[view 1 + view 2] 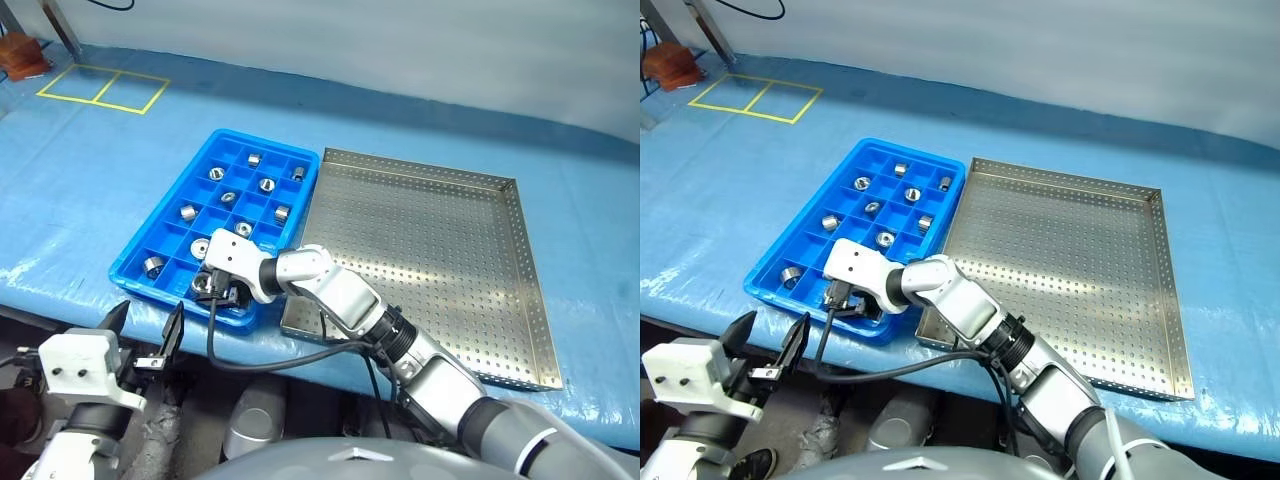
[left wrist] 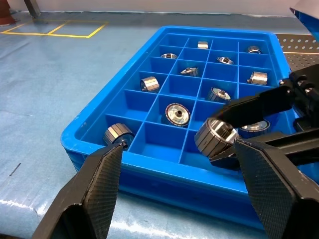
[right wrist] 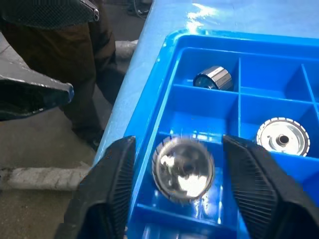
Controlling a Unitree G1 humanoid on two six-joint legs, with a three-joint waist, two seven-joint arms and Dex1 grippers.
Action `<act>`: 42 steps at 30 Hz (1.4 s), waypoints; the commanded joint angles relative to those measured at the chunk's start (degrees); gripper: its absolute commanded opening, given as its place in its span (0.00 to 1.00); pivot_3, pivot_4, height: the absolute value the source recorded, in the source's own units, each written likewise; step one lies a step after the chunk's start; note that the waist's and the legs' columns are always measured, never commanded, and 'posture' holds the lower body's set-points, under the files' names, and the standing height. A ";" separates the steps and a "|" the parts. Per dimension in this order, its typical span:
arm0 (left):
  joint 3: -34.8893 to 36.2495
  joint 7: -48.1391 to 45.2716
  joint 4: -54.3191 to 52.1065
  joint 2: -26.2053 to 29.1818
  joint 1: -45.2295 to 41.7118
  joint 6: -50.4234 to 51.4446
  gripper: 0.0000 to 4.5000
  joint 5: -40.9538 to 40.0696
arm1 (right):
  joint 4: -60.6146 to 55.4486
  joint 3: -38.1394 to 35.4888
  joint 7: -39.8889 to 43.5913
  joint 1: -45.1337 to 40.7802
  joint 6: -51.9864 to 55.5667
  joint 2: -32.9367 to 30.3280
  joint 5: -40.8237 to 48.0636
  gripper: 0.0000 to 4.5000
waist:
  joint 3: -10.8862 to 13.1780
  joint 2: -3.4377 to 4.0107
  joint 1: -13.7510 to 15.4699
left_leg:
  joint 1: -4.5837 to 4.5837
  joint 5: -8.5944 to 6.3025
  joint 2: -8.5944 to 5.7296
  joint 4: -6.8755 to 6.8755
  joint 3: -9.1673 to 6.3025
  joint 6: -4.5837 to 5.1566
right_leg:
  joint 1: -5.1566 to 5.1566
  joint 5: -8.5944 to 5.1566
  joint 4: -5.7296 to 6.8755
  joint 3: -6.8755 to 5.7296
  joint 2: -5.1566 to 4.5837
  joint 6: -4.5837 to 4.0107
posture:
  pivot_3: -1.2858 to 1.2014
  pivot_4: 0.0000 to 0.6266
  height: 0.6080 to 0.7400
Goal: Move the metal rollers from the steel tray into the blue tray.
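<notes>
The blue tray lies on the table left of the steel tray, their long sides touching. Several metal rollers sit one to a compartment. My right gripper reaches across to the blue tray's near row, pointing left. Its fingers stand open on either side of one roller, which is blurred over a near compartment with a gap on each side. That roller also appears in the left wrist view. My left gripper hangs open and empty just off the table's front edge.
Yellow tape squares mark the blue table cover at the far left, beside a brown object. A black cable loops down from my right wrist over the table's front edge.
</notes>
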 commanded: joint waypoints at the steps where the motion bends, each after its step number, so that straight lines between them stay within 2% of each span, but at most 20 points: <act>1: 0.78 0.06 -2.06 0.30 -0.02 -1.33 0.87 0.12 | -2.20 -2.04 -0.40 -0.29 -1.33 1.05 0.84 0.80 | 0.01 0.02 0.02 | 0.00 0.00 0.00 0.00 0.00 0.00 | 0.01 0.00 0.00 0.00 0.00 0.00 | 0.69 0.24 1.00; 6: 0.51 -0.17 -1.62 1.14 -1.72 -0.58 0.87 -0.10 | -6.50 -4.52 -1.12 0.00 -0.54 1.01 1.99 0.80 | 0.02 0.04 -0.14 | 0.00 0.00 0.00 0.00 -0.01 0.00 | 0.00 0.00 0.00 -0.01 0.00 0.00 | 0.69 0.24 1.00; 11: -1.28 -0.61 -0.35 3.81 -7.05 1.63 0.87 -0.37 | -12.52 -8.59 -2.85 0.36 -0.04 -0.43 2.92 0.80 | 0.05 0.12 -0.80 | 0.01 0.01 -0.01 0.00 -0.05 -0.01 | 0.03 0.02 0.01 -0.04 0.00 0.03 | 0.66 0.24 1.00; 16: -4.97 -1.57 3.36 7.65 -18.74 5.22 0.87 -1.07 | -17.65 -15.98 -8.96 2.19 0.79 -4.43 1.64 0.80 | 0.05 0.19 -2.16 | 0.06 0.08 -0.11 0.03 -0.06 -0.10 | 0.09 0.19 0.02 -0.06 -0.01 -0.18 | 0.62 0.24 1.00; 24: -13.33 -6.76 14.81 11.45 -38.95 7.97 0.87 -1.38 | -23.56 -23.73 -17.66 10.61 -1.36 -16.48 -5.04 0.80 | 0.02 0.29 -9.14 | 0.16 0.28 -0.12 0.02 0.04 -0.37 | 0.32 0.42 -0.02 -0.03 -0.04 -0.16 | 0.51 0.24 1.00; 30: -20.13 -10.26 24.49 11.27 -50.21 5.70 0.87 1.44 | -28.27 -30.80 -18.50 17.32 1.79 -22.14 -3.55 0.80 | 0.00 0.34 -14.65 | 0.18 0.10 -0.04 0.02 0.15 -0.03 | 0.27 0.47 0.00 0.15 -0.08 -0.11 | 0.46 0.24 1.00; 36: -23.93 -11.49 34.48 9.89 -55.00 -0.92 0.87 6.33 | -26.77 -36.42 -19.40 23.46 -5.33 -25.14 -2.87 0.80 | -0.02 0.38 -17.52 | 0.19 -0.08 -0.05 0.05 0.35 0.28 | 0.22 0.54 0.00 0.41 -0.09 0.02 | 0.42 0.24 1.00; 42: -22.44 -6.77 41.58 6.52 -56.26 -8.26 0.87 11.19 | -26.09 -40.04 -18.09 27.69 -8.87 -24.24 1.69 0.80 | -0.02 0.39 -19.54 | 0.21 -0.16 -0.05 0.20 0.64 0.48 | 0.22 0.67 -0.04 0.73 -0.10 0.25 | 0.41 0.24 1.00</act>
